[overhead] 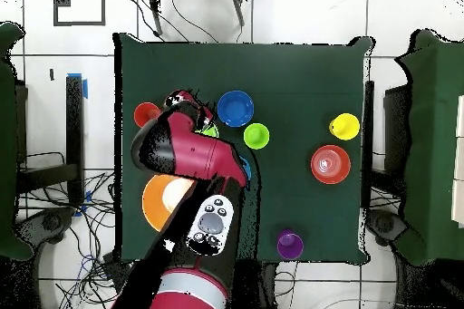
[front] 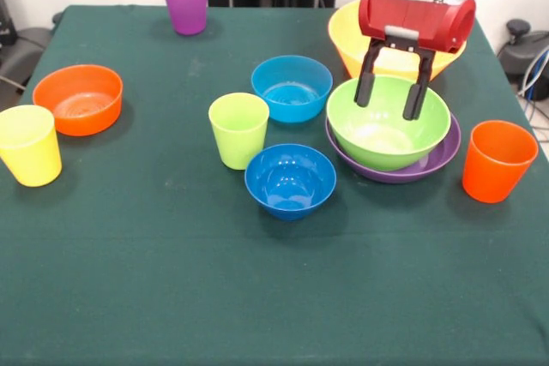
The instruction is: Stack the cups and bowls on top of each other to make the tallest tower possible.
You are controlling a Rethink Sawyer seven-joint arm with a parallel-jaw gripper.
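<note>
Gripper (front: pixel 393 93) hangs spread and empty over the far rim of your round lime green plastic bowl (front: pixel 388 126), nested in the wide purple plastic bowl (front: pixel 429 163); likely light, stiff and slippery, so pinch its rim.

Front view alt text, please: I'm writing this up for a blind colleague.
The gripper hangs open over a lime green bowl nested in a purple bowl on a green table, a yellow-orange bowl behind. Nearby stand light blue, dark blue and orange bowls, with lime green, orange, yellow and purple cups scattered, unstacked.
</note>
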